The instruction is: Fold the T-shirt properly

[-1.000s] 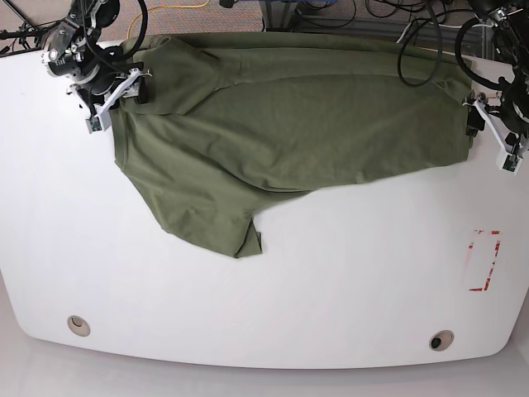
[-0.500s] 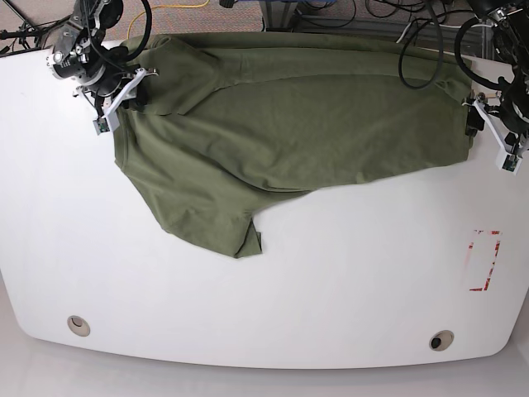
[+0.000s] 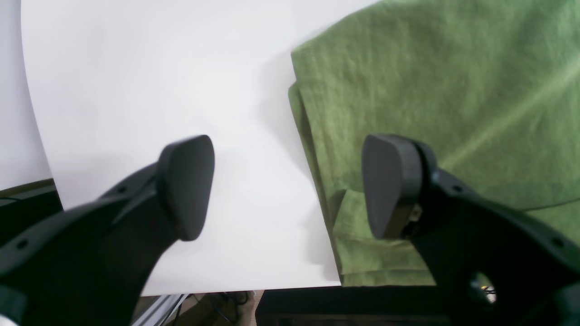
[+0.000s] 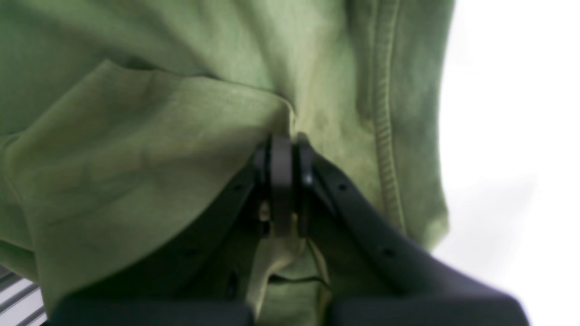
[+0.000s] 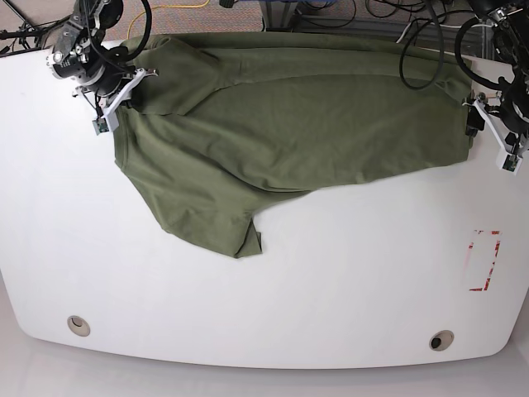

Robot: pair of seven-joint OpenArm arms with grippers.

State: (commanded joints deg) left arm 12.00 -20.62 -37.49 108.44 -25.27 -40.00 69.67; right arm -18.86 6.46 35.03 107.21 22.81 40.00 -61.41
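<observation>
T-shirt [image 5: 289, 124] pinched by right gripper [image 4: 291, 147], left gripper [image 3: 289, 186] open

Right gripper's fingers now together on a fold of olive cloth; in the base view they were spread 1.0 s ago. That gripper also sits slightly farther toward the shirt's middle than it did then. Left arm and shirt outline look about the same as before.

Shirt lies across the far part of the white table [image 5: 331, 289], wrinkled, with layers overlapping at the end by the right gripper and one portion hanging out toward the near side, ending in a small pointed corner. Left gripper's fingers wide apart at the opposite end, nothing gripped: one finger over cloth, the other over bare table, shirt edge running between.
</observation>
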